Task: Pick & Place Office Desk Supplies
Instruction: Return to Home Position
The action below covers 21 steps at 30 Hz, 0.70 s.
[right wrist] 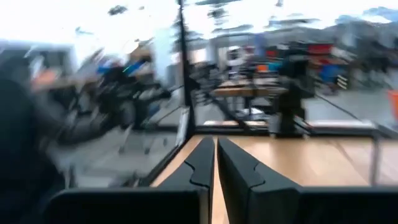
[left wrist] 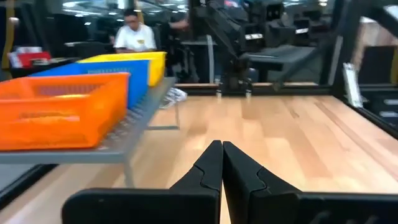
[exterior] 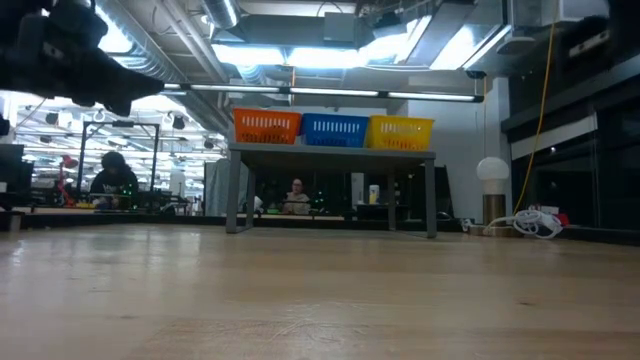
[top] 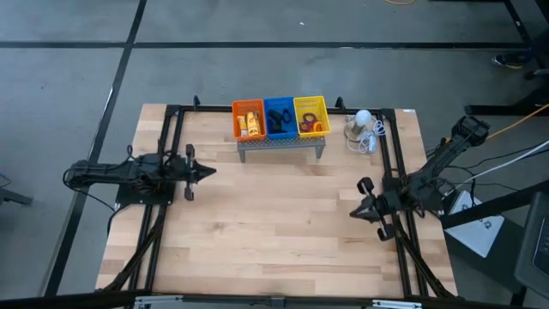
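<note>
High view: thin loops (top: 312, 127), perforated shelf (top: 280, 147)

Table (top: 274, 223) w/ shelf (top: 280, 147), bulb (top: 363, 118)

Pale matt wood table (top: 274, 236); grey perforated metal shelf (top: 281, 147); plastic mesh baskets (exterior: 335, 129).

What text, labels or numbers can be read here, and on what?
No legible text in any view.
orange bin, blue bin, yellow bin: no print visible on their walls.
white board right of the table: any marks too small to read.
Room behind: too blurred to read.
</note>
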Available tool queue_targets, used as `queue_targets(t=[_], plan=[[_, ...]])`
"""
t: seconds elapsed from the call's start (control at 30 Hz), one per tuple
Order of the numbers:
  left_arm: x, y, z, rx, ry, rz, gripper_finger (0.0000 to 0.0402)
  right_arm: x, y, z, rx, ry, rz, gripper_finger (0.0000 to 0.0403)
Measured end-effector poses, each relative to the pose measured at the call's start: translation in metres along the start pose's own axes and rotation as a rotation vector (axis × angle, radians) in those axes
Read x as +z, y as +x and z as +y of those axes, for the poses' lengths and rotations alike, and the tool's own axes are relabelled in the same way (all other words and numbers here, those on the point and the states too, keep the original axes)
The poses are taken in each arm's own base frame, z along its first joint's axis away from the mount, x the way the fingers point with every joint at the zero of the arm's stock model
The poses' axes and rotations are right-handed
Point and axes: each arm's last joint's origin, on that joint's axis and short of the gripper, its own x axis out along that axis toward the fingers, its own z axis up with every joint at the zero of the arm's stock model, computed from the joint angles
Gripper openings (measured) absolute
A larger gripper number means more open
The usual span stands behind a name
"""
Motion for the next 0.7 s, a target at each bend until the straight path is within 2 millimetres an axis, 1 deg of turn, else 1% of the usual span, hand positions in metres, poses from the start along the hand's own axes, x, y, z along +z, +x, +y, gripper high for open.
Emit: queue_targets(t=[0.07,0.1,0.23,0.37,0.43,0.5,0.6,0.7], plan=[[-0.002,0.001,-0.001,-0.025,0.003,-0.005,0.0006,-0.005,-0.002,0.001,0.060,-0.073,0.023,0.0022],[-0.002,0.001,-0.001,-0.029,0.005,-0.008,0.0006,-0.009,-0.004,0.000,0.061,-0.084,0.033,0.0022],[-0.001,0.001,-0.001,-0.032,0.056,-0.025,0.0006,-0.016,-0.004,-0.002,0.000,-0.023,0.102,0.0022],[-0.005,0.003,-0.002,-0.046,0.063,-0.031,0.0006,-0.025,-0.005,-0.003,-0.017,0.003,0.185,0.0022],[-0.007,0.005,-0.003,-0.053,0.064,-0.053,0.0006,-0.029,-0.006,-0.004,-0.018,-0.023,0.222,0.0022],[-0.009,0.006,-0.002,-0.041,0.066,-0.042,0.0006,-0.035,-0.007,-0.004,-0.009,-0.086,0.280,0.0022],[-0.011,0.008,0.001,0.005,0.069,-0.012,0.0006,-0.048,-0.012,-0.007,-0.012,-0.172,0.415,0.0022],[-0.015,0.011,0.004,0.034,0.043,0.036,0.0006,-0.056,-0.017,-0.010,-0.028,-0.169,0.502,0.0022]])
